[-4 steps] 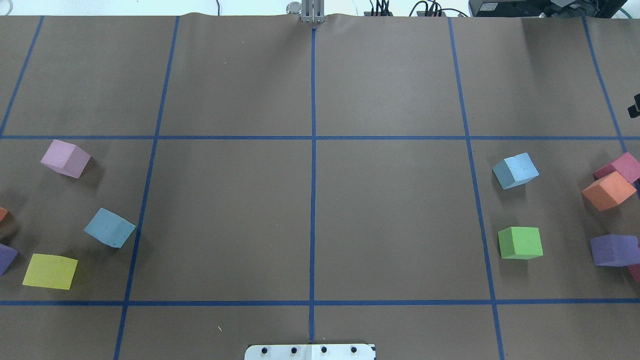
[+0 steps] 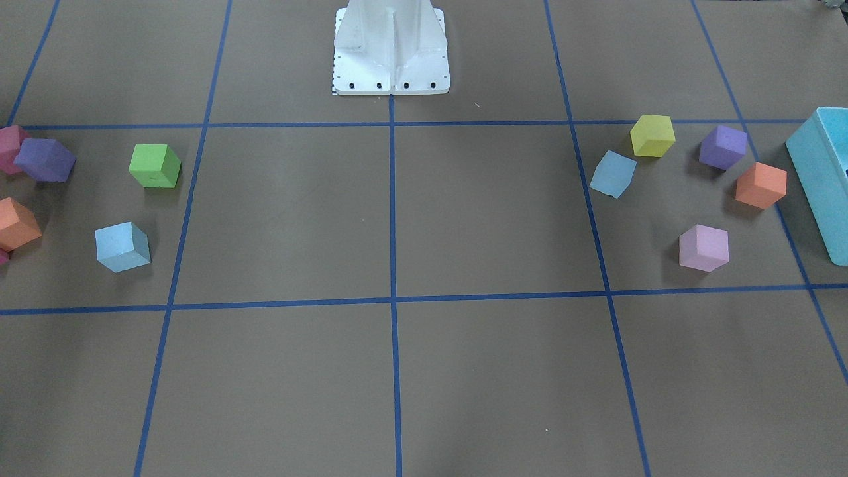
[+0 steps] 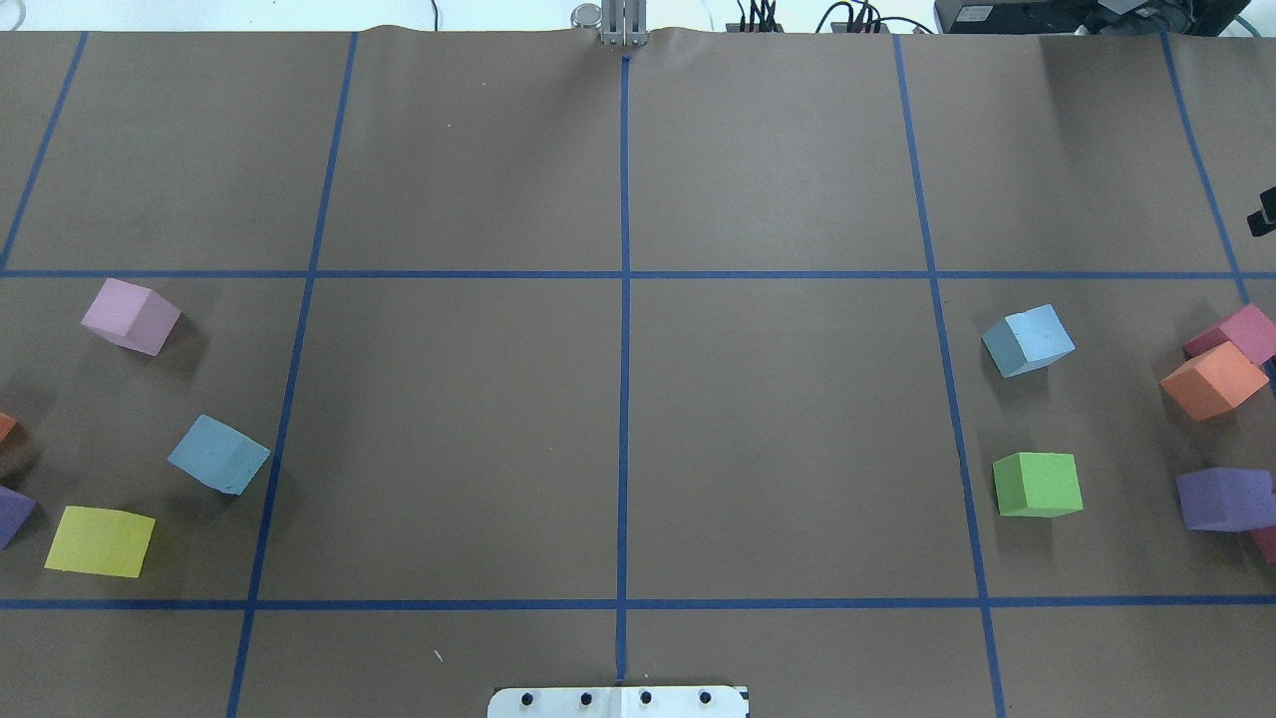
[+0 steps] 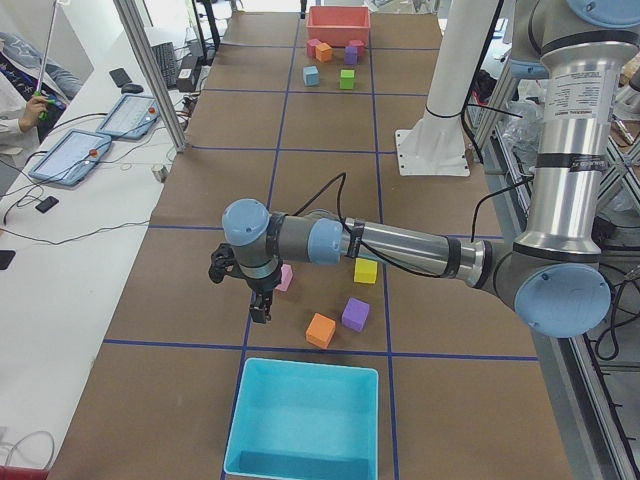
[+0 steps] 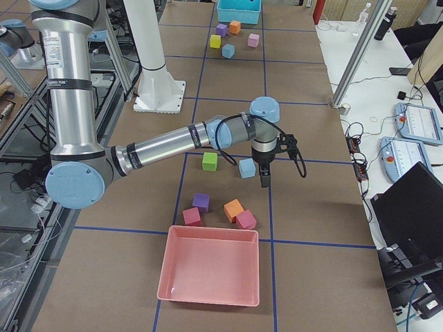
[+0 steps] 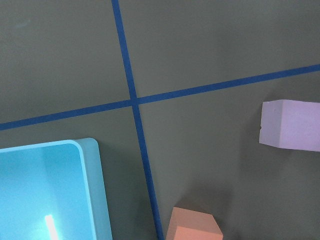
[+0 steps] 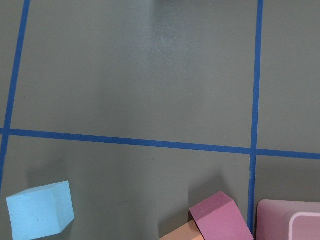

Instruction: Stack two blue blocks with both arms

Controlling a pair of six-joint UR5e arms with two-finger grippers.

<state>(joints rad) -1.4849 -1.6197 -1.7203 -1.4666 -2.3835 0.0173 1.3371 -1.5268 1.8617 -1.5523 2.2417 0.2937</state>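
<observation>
Two pale blue blocks lie on the brown table, far apart. One blue block (image 3: 219, 455) (image 2: 613, 173) is on my left side. The other blue block (image 3: 1028, 340) (image 2: 122, 246) (image 5: 246, 168) (image 7: 40, 210) is on my right side. My left gripper (image 4: 258, 305) hangs over the table next to a lilac cube, near the turquoise bin; I cannot tell if it is open or shut. My right gripper (image 5: 266, 178) hangs just beside the right blue block; only a dark sliver of it (image 3: 1262, 212) shows overhead, and I cannot tell its state.
Left side: lilac cube (image 3: 131, 315), yellow cube (image 3: 100, 540), orange cube (image 6: 194, 226), turquoise bin (image 4: 305, 420). Right side: green cube (image 3: 1038, 485), orange cube (image 3: 1212, 380), purple cube (image 3: 1224, 499), magenta cube (image 3: 1236, 332), pink bin (image 5: 211, 266). The white base (image 3: 618, 702) is at the near edge.
The dark sliver of the right gripper at the overhead view's right edge has shifted slightly. No block has moved.
</observation>
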